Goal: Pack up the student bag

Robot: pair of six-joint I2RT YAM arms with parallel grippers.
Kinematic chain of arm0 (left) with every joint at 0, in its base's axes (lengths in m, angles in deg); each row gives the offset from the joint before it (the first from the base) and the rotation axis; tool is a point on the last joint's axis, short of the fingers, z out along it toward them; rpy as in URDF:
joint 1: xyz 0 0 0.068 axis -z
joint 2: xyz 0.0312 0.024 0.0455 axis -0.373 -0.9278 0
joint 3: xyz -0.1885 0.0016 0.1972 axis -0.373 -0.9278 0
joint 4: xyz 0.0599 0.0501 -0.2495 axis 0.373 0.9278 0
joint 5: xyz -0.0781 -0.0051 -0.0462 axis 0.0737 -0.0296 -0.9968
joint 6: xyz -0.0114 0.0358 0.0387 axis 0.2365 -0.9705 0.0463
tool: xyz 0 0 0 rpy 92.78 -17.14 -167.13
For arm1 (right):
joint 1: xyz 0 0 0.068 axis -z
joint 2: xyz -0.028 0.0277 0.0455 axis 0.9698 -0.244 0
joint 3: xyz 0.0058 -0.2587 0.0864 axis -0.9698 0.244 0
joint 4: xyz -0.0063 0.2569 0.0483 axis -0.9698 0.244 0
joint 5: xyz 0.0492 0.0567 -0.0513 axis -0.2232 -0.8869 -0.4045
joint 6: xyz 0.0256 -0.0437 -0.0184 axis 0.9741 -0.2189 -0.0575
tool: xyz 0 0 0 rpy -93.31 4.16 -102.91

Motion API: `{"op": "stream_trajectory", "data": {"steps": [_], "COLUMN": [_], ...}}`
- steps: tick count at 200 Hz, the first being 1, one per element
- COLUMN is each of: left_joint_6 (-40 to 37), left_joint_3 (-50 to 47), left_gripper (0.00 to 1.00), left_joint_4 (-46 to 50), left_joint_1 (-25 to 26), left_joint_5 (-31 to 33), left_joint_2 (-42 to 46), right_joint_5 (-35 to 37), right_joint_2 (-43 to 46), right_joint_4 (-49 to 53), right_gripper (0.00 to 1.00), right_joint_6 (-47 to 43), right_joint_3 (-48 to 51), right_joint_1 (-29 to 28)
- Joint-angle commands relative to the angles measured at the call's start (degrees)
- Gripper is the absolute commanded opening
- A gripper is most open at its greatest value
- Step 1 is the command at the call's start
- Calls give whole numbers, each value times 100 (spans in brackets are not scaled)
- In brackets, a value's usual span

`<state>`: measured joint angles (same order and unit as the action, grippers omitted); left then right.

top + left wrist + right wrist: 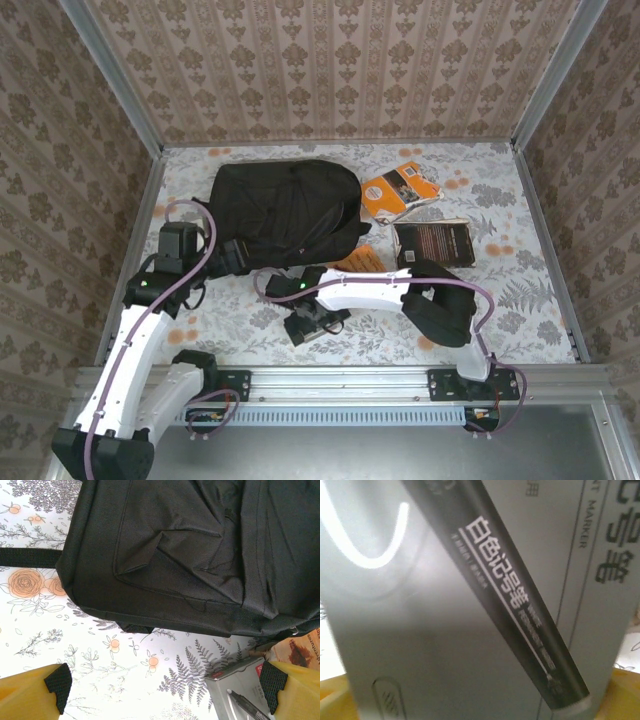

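The student bag (285,210), a large black fabric backpack, lies flat at the back left of the table. My left gripper (167,685) hovers open just before its near edge (200,555), with tablecloth and part of the grey marker box in view between its yellow fingers (57,685). A grey marker box (240,687) with a black pen printed on it lies to the right of that gripper. My right gripper (480,705) is low over this marker box (470,605), open, with the box between its yellow fingertips (625,690). In the top view the right gripper (312,325) sits at mid-table.
An orange book (400,190) lies right of the bag, and a dark book (435,243) lies in front of it. Another orange item (360,262) sits beside the bag's near right corner. Patterned walls enclose the floral table (520,300) on three sides.
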<state>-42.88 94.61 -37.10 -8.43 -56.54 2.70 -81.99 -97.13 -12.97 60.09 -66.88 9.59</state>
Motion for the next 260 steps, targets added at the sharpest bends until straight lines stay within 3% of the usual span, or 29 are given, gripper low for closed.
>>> {"op": "stream_trajectory", "data": {"steps": [1, 24, 44, 63, 85, 111, 135, 153, 189, 240, 260], "left_joint_6": [-140, -159, -155, -108, 39, 432, 1110, 1674, 2270, 2886, 3179], "left_joint_3": [-35, -31, -6, 75, 255, 251, -107, -383, -614, -760, -868], "left_gripper": [100, 100, 100, 100, 100, 100, 100, 100, 100, 97, 87], "left_joint_4": [-111, -111, -91, -36, 49, -21, -700, -1331, -2143, -2915, -3338], "left_joint_1": [45, 59, 59, 59, 50, 32, 63, 158, 486, 931, 1081], "left_joint_5": [54, 77, 101, 21, -301, -1171, -2488, -3051, -3411, -3426, -3627], "left_joint_2": [22, 1, -14, -81, -190, -359, -485, -539, -704, -1067, -1144], "right_joint_5": [293, 328, 359, 243, 284, 298, 648, 736, 650, 500, 495], "right_joint_2": [-146, -98, 185, 613, 997, 1627, 2139, 2389, 2667, 2882, 2918], "right_joint_4": [313, 203, 62, -75, 67, -2, -46, -170, -453, -804, -866], "right_gripper": [100, 99, 88, 86, 86, 86, 87, 87, 87, 87, 87], "right_joint_6": [138, 139, 79, -7, -64, -272, -501, -674, -860, -1030, -1017], "right_joint_3": [-177, -89, 76, 268, 293, 457, 618, 716, 808, 866, 878], "right_joint_1": [-9, 43, 45, 45, 45, 39, 45, 45, 54, 71, 122]}}
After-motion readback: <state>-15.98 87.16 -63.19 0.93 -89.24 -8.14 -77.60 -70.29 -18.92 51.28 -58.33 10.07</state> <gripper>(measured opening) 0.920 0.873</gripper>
